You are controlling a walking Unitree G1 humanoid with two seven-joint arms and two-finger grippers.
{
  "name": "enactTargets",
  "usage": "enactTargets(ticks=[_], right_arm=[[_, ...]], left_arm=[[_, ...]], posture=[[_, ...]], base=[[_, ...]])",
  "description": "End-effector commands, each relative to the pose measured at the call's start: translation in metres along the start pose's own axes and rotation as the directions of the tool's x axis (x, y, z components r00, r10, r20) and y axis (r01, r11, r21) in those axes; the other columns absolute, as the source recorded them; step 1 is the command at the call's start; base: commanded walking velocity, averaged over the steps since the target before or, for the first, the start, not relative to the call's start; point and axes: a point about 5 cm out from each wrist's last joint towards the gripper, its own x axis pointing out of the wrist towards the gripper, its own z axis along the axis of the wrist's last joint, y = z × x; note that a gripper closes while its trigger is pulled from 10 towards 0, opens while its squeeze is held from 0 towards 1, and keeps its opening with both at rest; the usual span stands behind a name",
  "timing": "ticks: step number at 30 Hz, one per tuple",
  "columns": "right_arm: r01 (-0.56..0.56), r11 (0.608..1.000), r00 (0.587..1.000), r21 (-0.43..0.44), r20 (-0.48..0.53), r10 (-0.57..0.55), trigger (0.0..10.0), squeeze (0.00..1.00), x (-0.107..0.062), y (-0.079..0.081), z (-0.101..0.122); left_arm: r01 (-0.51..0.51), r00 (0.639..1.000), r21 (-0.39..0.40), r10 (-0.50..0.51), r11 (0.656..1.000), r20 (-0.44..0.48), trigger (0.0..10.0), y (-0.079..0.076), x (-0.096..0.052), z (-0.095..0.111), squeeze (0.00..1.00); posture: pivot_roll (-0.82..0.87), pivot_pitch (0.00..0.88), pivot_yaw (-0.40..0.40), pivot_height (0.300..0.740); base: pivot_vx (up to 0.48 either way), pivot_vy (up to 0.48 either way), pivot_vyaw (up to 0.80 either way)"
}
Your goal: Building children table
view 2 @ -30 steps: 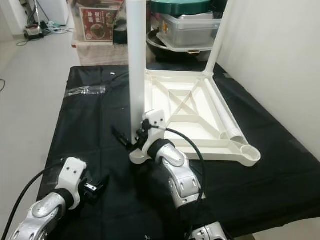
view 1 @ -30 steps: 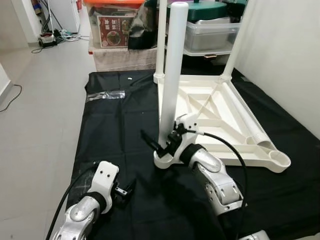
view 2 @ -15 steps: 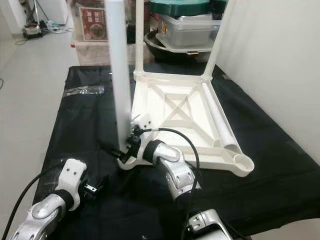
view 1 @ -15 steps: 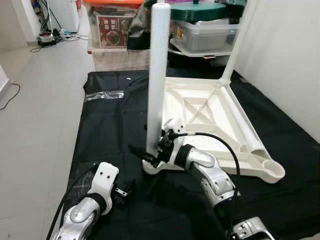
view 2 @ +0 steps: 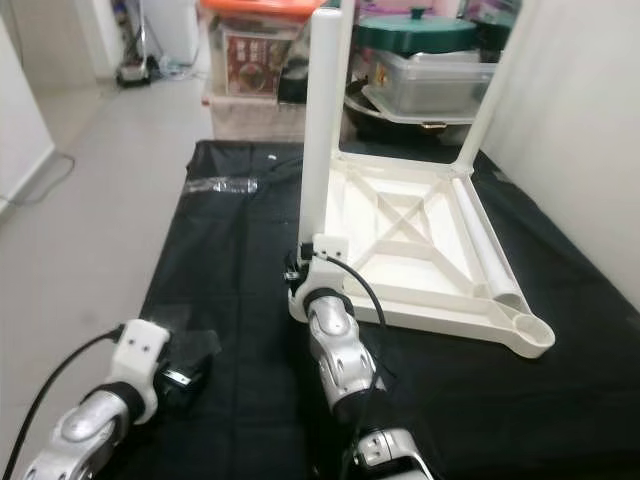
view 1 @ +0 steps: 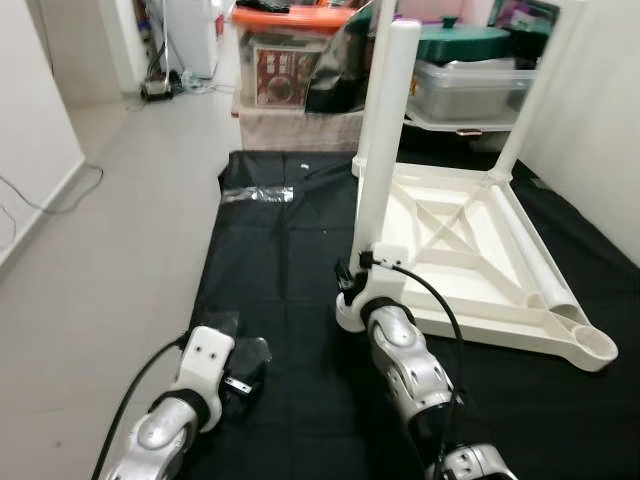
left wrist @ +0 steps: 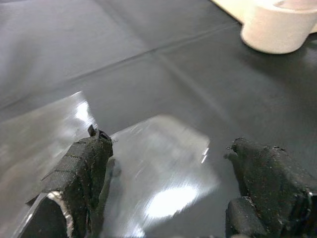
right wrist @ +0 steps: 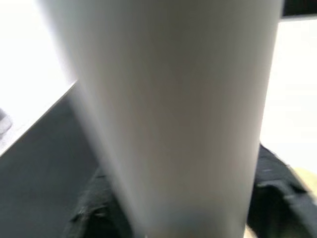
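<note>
Table top: a white children's table top (view 1: 470,250) lies upside down on a black sheet (view 1: 270,270), ribbed underside facing up.
Near corner leg: a white table leg (view 1: 383,135) stands upright in the corner socket of the table top nearest the robot.
Far legs: two more white legs rise from the table top's far corners, one behind the near leg, one (view 1: 530,105) by the wall.
Loose leg: a fourth white leg (view 1: 535,275) lies flat inside the table top along its wall-side edge, next to an empty corner socket (view 1: 590,348).
Right gripper: the right gripper (view 1: 352,285) is at the base of the near corner leg, just above its socket; in the right wrist view a black finger (right wrist: 270,193) shows on each side of the leg, closed around it.
Left gripper: the left gripper (left wrist: 168,183) rests low over the black sheet, well apart from the table top, fingers (left wrist: 81,171) spread wide with nothing between them, above a clear plastic bag (left wrist: 163,178).
Behind the table top: storage boxes (view 1: 285,65) and lidded containers (view 1: 470,70) stand past the sheet's far end.
Other item: another clear plastic bag (view 1: 258,194) lies on the sheet's far part, beside the table top.
</note>
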Motion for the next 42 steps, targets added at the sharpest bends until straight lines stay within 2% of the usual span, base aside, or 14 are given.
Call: enactTargets(ticks=[1,4,6,8,13,15,17,24,26,27,28,35,41,42], right_arm=[[-0.105,0.994,0.992,0.000,0.067,0.105,10.0,1.00,0.001,0.010,0.009],[-0.109,0.994,0.989,0.017,0.100,0.107,10.0,1.00,0.003,0.009,0.017],[-0.133,0.991,0.970,0.026,0.210,0.125,10.0,1.00,0.001,0.003,0.043],[-0.134,0.991,0.958,0.017,0.258,0.125,10.0,1.00,-0.005,-0.002,0.055],[-0.117,0.993,0.950,0.005,0.293,0.110,10.0,1.00,-0.016,-0.009,0.065],[-0.091,0.989,0.951,-0.120,0.285,0.122,10.0,1.00,-0.041,-0.019,0.058],[-0.086,0.981,0.954,-0.172,0.269,0.131,10.0,1.00,-0.052,-0.022,0.054],[-0.105,0.976,0.984,-0.192,0.120,0.130,10.0,1.00,-0.074,-0.035,0.035],[-0.081,0.983,0.992,-0.165,0.078,0.095,10.0,0.11,-0.083,-0.043,0.030],[-0.081,0.983,0.992,-0.165,0.078,0.095,10.0,0.11,-0.083,-0.043,0.030],[-0.097,0.977,0.994,-0.189,0.026,0.103,10.0,0.00,-0.083,-0.043,0.027],[-0.040,0.990,0.999,-0.134,-0.037,0.035,10.0,0.00,-0.074,-0.047,0.022],[-0.085,0.990,0.994,-0.108,0.060,0.092,10.0,0.00,-0.063,-0.037,0.026],[-0.095,0.983,0.990,-0.156,0.092,0.110,10.0,0.00,-0.055,-0.028,0.031]], left_arm=[[0.016,1.000,0.007,-0.016,1.000,-0.014,10.0,0.000,0.003,-0.002,0.00],[0.014,1.000,0.007,-0.013,1.000,-0.010,10.0,0.001,0.002,0.000,0.00],[0.008,1.000,0.006,-0.008,1.000,-0.008,10.0,0.002,0.001,-0.001,0.00],[0.007,1.000,0.001,-0.007,1.000,-0.010,10.0,0.001,-0.001,-0.002,0.00],[0.007,1.000,-0.006,-0.007,1.000,-0.014,10.0,-0.002,-0.002,-0.004,0.00],[-0.028,0.999,0.007,0.028,1.000,-0.017,10.0,-0.002,-0.006,-0.001,0.00],[-0.046,0.999,-0.004,0.046,0.999,0.000,10.0,-0.003,-0.007,0.005,0.00],[-0.075,0.996,0.024,0.073,0.997,0.051,10.0,-0.010,-0.012,0.020,0.00],[-0.104,0.991,-0.007,0.104,0.995,0.081,10.0,-0.011,-0.016,0.022,0.00],[-0.104,0.991,-0.007,0.104,0.995,0.081,10.0,-0.011,-0.016,0.022,0.00],[-0.124,0.987,-0.034,0.127,0.992,0.097,10.0,-0.011,-0.018,0.023,0.00],[-0.169,0.977,-0.074,0.177,0.983,0.118,10.0,-0.007,-0.023,0.024,0.00],[-0.199,0.971,-0.064,0.205,0.978,0.121,10.0,-0.003,-0.022,0.028,0.00],[-0.209,0.968,-0.054,0.214,0.976,0.128,10.0,0.000,-0.023,0.032,0.00]], posture=[[0.11,0.000,-0.066,0.740],[0.11,0.000,-0.066,0.740],[0.10,0.000,-0.071,0.740],[0.10,0.000,-0.070,0.740],[0.09,0.000,-0.073,0.740],[0.06,0.000,-0.067,0.740],[0.06,0.000,-0.063,0.740],[0.05,0.000,-0.049,0.740],[0.04,0.000,-0.048,0.740],[0.04,0.000,-0.048,0.740],[0.04,0.000,-0.053,0.740],[0.05,0.000,-0.059,0.740],[0.06,0.000,-0.062,0.740],[0.08,0.000,-0.069,0.740]], base=[[0.000,0.000,0.00],[0.000,0.000,0.00],[0.000,0.000,0.00],[0.000,0.000,0.00],[0.000,0.000,0.00],[0.000,0.000,0.00],[0.000,0.000,0.00],[0.000,0.000,0.00],[0.000,0.000,0.00],[0.000,0.000,0.00],[0.000,-0.454,0.00],[0.000,-0.460,0.00],[0.000,-0.461,0.00],[0.000,-0.461,0.00]])
